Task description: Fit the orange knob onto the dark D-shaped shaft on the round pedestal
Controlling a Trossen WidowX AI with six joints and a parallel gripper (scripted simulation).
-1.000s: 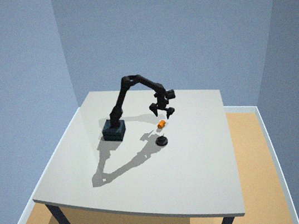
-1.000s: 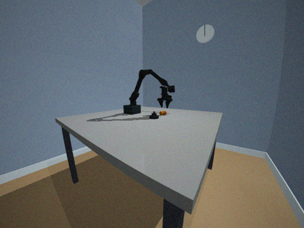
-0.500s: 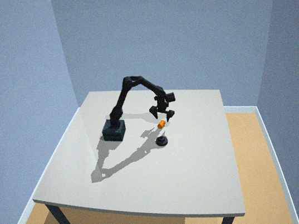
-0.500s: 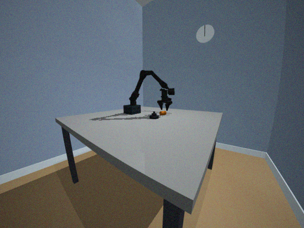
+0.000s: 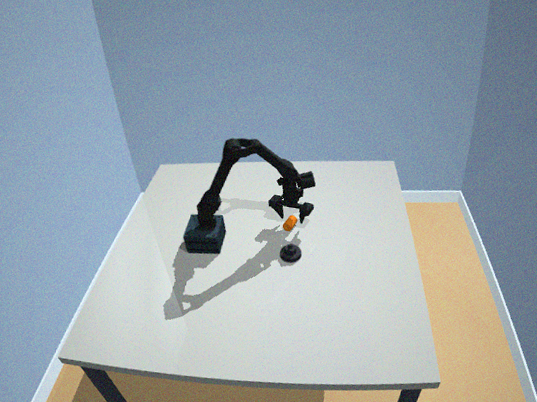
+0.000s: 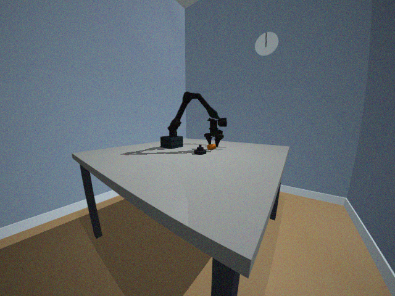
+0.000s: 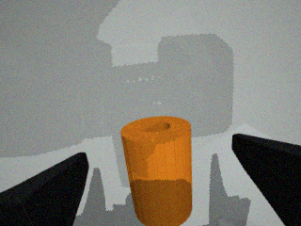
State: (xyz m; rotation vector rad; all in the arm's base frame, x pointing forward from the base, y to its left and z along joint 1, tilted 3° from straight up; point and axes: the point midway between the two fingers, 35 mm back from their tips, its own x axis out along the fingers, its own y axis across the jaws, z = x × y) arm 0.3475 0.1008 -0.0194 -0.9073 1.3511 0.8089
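Note:
The orange knob lies on its side on the table. In the wrist view it sits between the two fingers, with the end that has the hole toward the top of the picture; the hole's flat side cannot be made out. My gripper is open and points down, its fingertips just above and either side of the knob, holding nothing. The round dark pedestal stands close by the knob, with its shaft upright and bare. The pedestal is out of the wrist view.
The arm's dark base stands on the grey table, left of the knob and pedestal in the top and exterior views. The arm arches above the table, and its shadow falls across the table beside the pedestal.

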